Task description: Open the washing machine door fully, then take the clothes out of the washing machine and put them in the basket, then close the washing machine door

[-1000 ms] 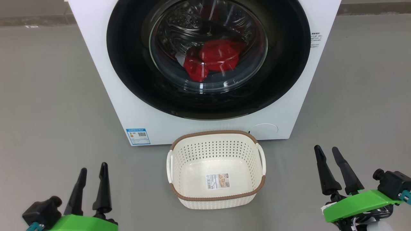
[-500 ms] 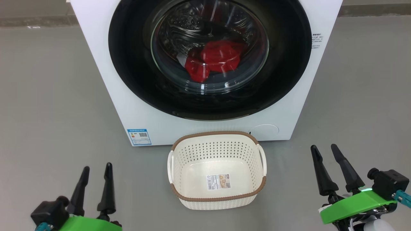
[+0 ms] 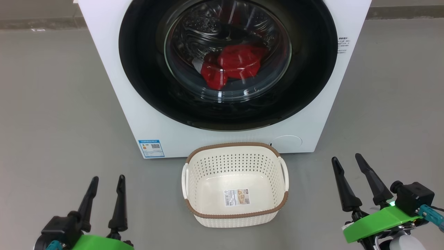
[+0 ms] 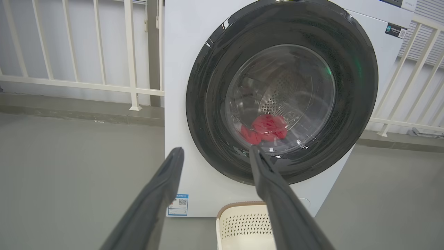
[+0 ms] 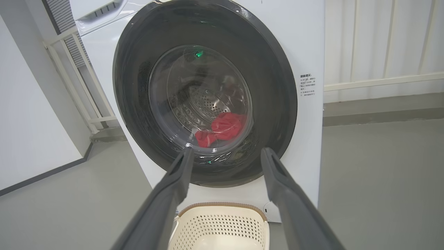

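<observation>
Task is at zero, none of the three steps done. The washing machine door [image 3: 227,113] sits shut, flush on the washing machine [image 3: 173,139], ahead of and above both sets of fingertips and well apart from them. The left gripper [image 3: 108,177] has its jaws spread wide with nothing between them, and so does the right gripper [image 3: 346,157]; both hang low over the floor, fingers aimed at the machine front. The clothes [image 3: 236,62] are a red bundle at the bottom of the drum, behind the door glass. In the right wrist view they show just above the gap between the fingertips, and in the left wrist view just above the inner fingertip. The basket [image 3: 236,214] is empty apart from the paper label on its bottom. It stands on the floor between the two grippers, a little ahead of the tips, just in front of the machine's base and under the door's lower edge. Left to do: swing the door fully open, pull the clothes out, drop them in the basket, shut the door. I can't make out a handle or the hinge side from these views. My guess is the basket is low enough to clear the door swing, but worth watching.
</observation>
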You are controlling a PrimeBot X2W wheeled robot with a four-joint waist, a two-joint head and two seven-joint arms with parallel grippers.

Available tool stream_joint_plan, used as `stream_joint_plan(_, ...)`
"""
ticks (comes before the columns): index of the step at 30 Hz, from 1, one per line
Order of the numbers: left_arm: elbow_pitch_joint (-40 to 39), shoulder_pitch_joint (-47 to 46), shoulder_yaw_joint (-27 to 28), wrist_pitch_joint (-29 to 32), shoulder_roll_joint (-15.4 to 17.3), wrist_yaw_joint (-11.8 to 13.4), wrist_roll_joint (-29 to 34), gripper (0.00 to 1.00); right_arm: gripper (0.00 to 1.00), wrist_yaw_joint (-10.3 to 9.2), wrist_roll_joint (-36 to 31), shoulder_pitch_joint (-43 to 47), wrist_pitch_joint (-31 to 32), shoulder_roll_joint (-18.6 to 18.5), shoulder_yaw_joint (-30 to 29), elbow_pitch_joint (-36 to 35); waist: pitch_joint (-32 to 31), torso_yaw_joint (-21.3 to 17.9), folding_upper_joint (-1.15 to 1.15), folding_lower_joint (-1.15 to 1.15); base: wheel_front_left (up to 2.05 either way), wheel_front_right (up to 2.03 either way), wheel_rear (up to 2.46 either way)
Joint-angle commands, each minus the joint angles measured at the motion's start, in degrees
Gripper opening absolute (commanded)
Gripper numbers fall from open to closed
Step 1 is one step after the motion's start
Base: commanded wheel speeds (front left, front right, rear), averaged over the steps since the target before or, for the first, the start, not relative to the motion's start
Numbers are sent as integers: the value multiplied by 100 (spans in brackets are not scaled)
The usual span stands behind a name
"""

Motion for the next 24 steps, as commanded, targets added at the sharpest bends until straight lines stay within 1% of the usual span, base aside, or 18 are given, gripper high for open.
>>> stream_joint_plan(1,-168,-276,172,-71,96,-18,37,100,100,9,-80,-197,-72,-64,97,-122,0,1,0,0,0,0,0)
stream_joint_plan(24,-178,-274,105,-71,145,-18,9,100,100,9,-83,-215,-72,-38,33,17,18,15,0,0,0,0,0)
